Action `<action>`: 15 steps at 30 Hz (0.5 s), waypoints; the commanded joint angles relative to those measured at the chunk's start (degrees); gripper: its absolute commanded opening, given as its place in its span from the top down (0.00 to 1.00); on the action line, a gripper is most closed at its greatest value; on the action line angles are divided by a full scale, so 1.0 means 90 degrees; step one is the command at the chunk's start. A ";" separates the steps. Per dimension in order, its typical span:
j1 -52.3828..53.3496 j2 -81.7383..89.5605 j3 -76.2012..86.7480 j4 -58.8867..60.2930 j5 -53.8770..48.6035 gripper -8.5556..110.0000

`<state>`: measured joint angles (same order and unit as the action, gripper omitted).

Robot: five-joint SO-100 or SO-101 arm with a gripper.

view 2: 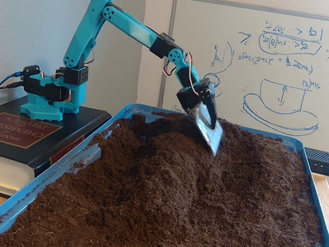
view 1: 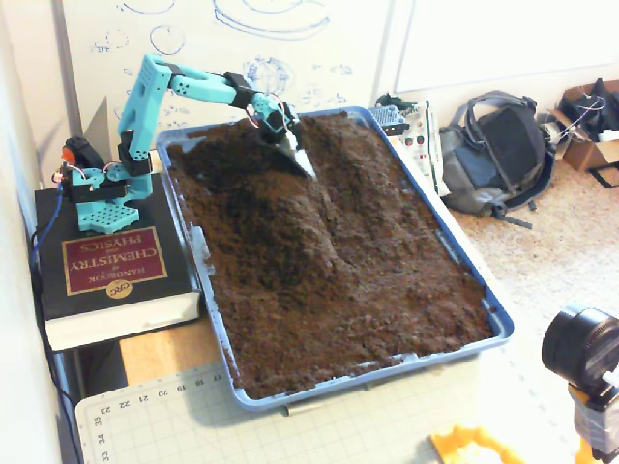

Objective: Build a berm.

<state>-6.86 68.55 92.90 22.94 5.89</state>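
arms: one teal arm (view 1: pixel 184 87), its base on the book
blades: one metal scoop (view 2: pixel 208 128)
berms: one berm (view 1: pixel 276 208)
trays: one blue tray (view 1: pixel 498 324), right of the book
books: one book (view 1: pixel 111 266)
backpacks: one backpack (view 1: pixel 493 155), right of the tray
whiteboards: one whiteboard (view 2: pixel 257 56), behind the tray

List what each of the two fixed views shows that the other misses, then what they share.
Only a fixed view shows the backpack, the cutting mat and the tray's near rim. Only a fixed view shows the hat-shaped whiteboard sketch. Both fixed views show the gripper with its metal blade over the berm, and the chemistry book under the arm's base.
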 commanded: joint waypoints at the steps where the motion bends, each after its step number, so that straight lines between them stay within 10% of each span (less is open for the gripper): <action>1: 0.0713 0.0537 -0.1045 -0.0107 -0.0068 0.93; 15: 0.1777 -0.2666 -0.3525 -0.0010 -0.1650 0.93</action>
<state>6.77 44.12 67.50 23.12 -4.83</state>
